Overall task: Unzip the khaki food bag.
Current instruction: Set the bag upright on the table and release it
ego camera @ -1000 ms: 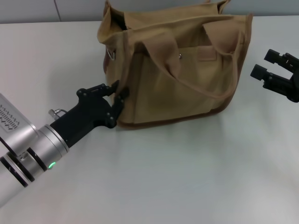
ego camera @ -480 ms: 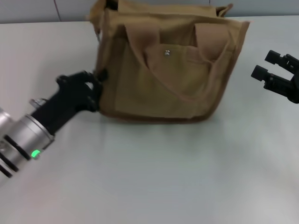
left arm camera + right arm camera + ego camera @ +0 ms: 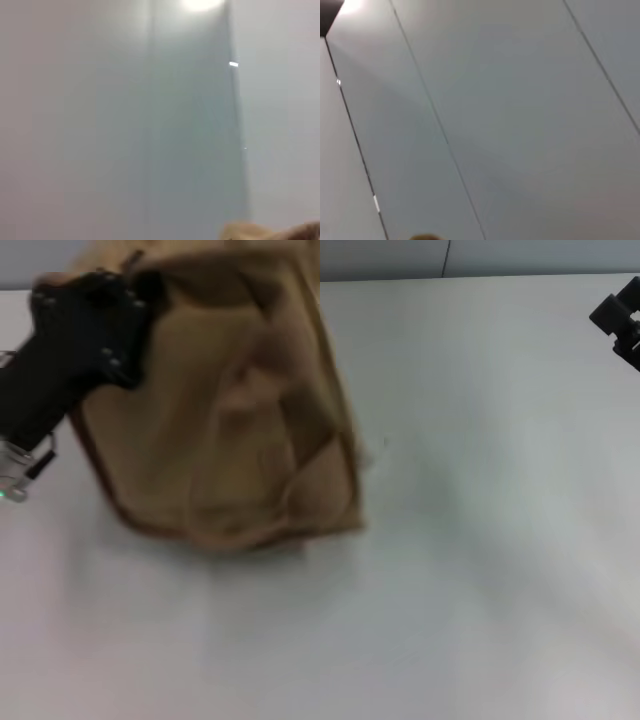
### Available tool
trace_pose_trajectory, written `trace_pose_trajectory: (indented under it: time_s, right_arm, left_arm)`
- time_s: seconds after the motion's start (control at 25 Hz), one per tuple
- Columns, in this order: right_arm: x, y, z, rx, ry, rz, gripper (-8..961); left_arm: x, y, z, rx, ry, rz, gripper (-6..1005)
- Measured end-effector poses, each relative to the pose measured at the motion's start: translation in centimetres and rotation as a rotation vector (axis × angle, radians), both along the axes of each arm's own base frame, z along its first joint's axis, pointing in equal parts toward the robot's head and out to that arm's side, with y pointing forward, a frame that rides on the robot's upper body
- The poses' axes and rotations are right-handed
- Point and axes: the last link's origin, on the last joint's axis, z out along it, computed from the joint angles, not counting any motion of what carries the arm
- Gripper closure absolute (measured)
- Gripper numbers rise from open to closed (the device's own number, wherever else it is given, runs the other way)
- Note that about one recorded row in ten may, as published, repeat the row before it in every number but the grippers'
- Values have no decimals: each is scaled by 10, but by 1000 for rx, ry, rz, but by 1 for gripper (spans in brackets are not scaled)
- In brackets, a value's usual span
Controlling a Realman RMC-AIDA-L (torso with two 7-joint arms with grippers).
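Item 1. Khaki food bag (image 3: 230, 410): a tan canvas tote with darker brown trim along its base, held up in the upper left of the head view, its top edge running out of the frame. It is held off the table (image 3: 460, 540) by the left gripper and appears tipped or turned, one narrow end facing the lower middle of the picture. The cloth is blurred; handles show only as soft folds on the facing side, and the zipper cannot be made out. A sliver of tan at the lower edge of the left wrist view is probably the same bag.

Item 2. Left gripper (image 3: 125, 315): a black unit on a black forearm entering from the left edge of the head view, pressed against the bag's upper left corner. Its jaws are closed on the cloth, and the tips merge with the fabric. Judged purpose: to lift and turn the bag by that end before the zipper is pulled.

Item 3. Right gripper (image 3: 622, 320): only a black fragment at the upper right edge of the head view, well apart from the bag, evidently idle. Its jaws are open.

Item 4. Table: pale, plain surface filling the rest of the frame.

Status, as a judgement: unzipping not yet begun; bag is being positioned.
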Motion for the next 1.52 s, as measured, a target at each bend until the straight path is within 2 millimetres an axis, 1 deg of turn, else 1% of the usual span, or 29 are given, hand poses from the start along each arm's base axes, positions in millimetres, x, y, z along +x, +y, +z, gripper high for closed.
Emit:
trace_pose_trajectory:
  time_s: [0.04, 0.12, 0.2, 0.28, 0.4, 0.6, 0.72, 0.96, 1.12, 1.52]
  right_arm:
    - [-1, 0, -3, 14, -2, 5, 111]
    - [-4, -1, -10, 45, -24, 22, 111]
    - [-7, -3, -18, 88, -65, 44, 111]
    - [-9, -6, -28, 128, -111, 66, 111]
    - [-10, -13, -45, 156, -182, 88, 112]
    - [-6, -22, -73, 180, -346, 104, 112]
    - [-7, -28, -89, 216, -417, 104, 113]
    - [-24, -41, -126, 298, -549, 132, 113]
    - [-33, -42, -136, 324, -571, 128, 114]
    - [-49, -33, -142, 309, -544, 154, 115]
  left_arm:
    - [3, -1, -5, -22, 15, -21, 947]
    - [9, -5, -23, -66, 61, -58, 945]
    - [12, -14, -45, -89, 122, -84, 944]
    - [12, -21, -56, -87, 154, -99, 942]
    - [9, -31, -65, -81, 183, -105, 940]
    - [1, -41, -64, -70, 173, -79, 936]
    - [-1, -43, -62, -64, 169, -72, 934]
    - [0, -42, -64, -69, 170, -72, 929]
    - [0, -41, -65, -74, 169, -72, 926]
    - [2, -43, -69, -93, 169, -76, 918]
